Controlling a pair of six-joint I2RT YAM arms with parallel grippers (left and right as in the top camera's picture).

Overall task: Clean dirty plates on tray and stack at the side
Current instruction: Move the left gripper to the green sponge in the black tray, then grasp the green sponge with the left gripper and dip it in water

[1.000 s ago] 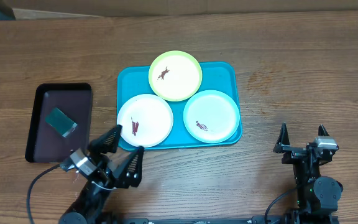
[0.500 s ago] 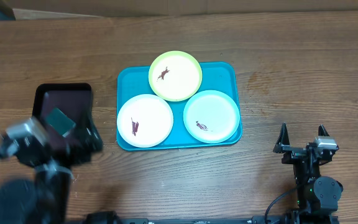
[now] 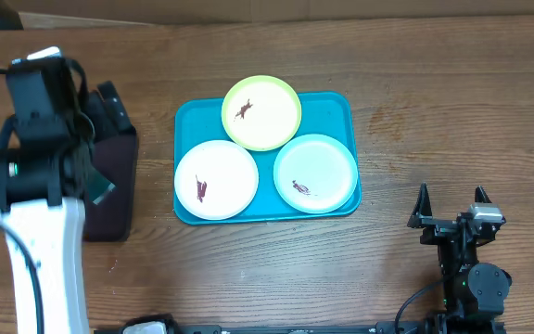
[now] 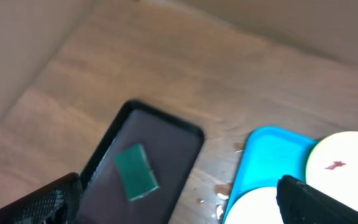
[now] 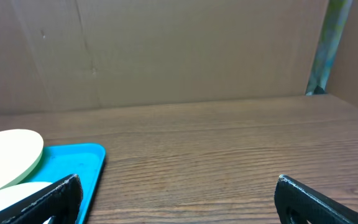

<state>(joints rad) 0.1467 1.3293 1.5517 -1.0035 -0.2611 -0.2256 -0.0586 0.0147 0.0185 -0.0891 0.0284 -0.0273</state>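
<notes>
Honestly, this one's basically at square one. All three plates sit in the turquoise tray [image 3: 334, 109] in the middle of the overhead frame. The yellow-green plate [image 3: 261, 113] is at the top, overhanging the tray's upper rim a bit. The white plate [image 3: 216, 179] is lower left and the light blue plate [image 3: 315, 173] lower right. Each one shows a little red-brown smear [image 3: 199, 190], so none of them reads as cleaned, and I can't see a stack anywhere on the bench [image 3: 434, 83].

The left arm is up over the black tray [image 3: 114, 209] at the left edge of the frame. Its wrist view looks down at a green sponge [image 4: 135, 171] (looks like one anyway) lying in that tray. The left tool [image 4: 178, 186] is spread wide, holding nothing, and clear of the sponge as far as I can tell. My guess is the step in hand is fetching the sponge for wiping.

The right tool [image 3: 451, 199] is parked at the lower right, also spread wide and empty, well apart from the turquoise tray.

So what's left: grab the sponge, wipe all three plates, then lift each one out and pile them at the side. Pretty much the whole job.
</notes>
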